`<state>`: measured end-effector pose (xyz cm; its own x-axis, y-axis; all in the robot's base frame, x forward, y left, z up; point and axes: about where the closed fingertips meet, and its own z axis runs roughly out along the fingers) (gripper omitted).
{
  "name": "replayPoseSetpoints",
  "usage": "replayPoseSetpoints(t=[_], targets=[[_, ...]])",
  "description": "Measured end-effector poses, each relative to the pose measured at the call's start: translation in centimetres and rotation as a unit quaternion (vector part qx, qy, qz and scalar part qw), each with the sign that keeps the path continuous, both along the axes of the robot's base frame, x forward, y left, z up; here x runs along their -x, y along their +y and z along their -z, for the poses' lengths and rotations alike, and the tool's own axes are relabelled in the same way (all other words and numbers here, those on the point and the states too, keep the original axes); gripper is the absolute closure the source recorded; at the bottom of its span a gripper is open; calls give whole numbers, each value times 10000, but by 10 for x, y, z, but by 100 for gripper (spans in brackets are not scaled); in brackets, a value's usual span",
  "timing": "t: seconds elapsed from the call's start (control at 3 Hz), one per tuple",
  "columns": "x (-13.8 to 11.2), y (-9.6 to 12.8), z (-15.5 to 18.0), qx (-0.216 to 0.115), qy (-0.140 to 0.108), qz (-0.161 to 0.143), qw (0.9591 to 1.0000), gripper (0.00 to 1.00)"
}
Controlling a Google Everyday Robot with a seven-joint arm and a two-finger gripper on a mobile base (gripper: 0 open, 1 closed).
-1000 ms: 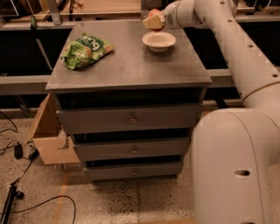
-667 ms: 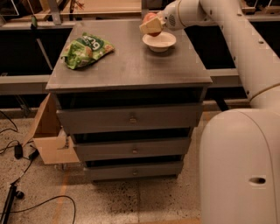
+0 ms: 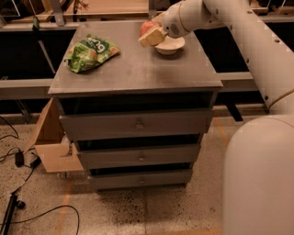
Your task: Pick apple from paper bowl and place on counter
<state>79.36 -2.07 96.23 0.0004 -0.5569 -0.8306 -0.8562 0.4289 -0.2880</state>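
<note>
My gripper (image 3: 150,33) is shut on the red-orange apple (image 3: 148,27) and holds it well above the counter (image 3: 133,69), left of the paper bowl (image 3: 171,45). The tan fingers (image 3: 152,37) cover the apple's lower side. The white bowl sits at the counter's back right, and nothing shows in the part of it that my wrist leaves visible. The white arm reaches in from the upper right.
A green snack bag (image 3: 92,53) lies on the counter's back left. The grey cabinet has three drawers (image 3: 138,124). An open cardboard box (image 3: 50,137) stands on the floor to its left, with cables (image 3: 18,160) nearby. A wooden bench top (image 3: 115,7) runs behind.
My gripper has moved left with the apple, from above the bowl to the left of it over the counter.
</note>
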Motion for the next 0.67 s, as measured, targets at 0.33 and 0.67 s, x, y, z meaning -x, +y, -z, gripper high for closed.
replayPoseSetpoints(t=[0.33,0.67], targets=[[0,37,27,335,-294,-234,9987,100],[-8,62,45,435,-347,-248,9981,100]])
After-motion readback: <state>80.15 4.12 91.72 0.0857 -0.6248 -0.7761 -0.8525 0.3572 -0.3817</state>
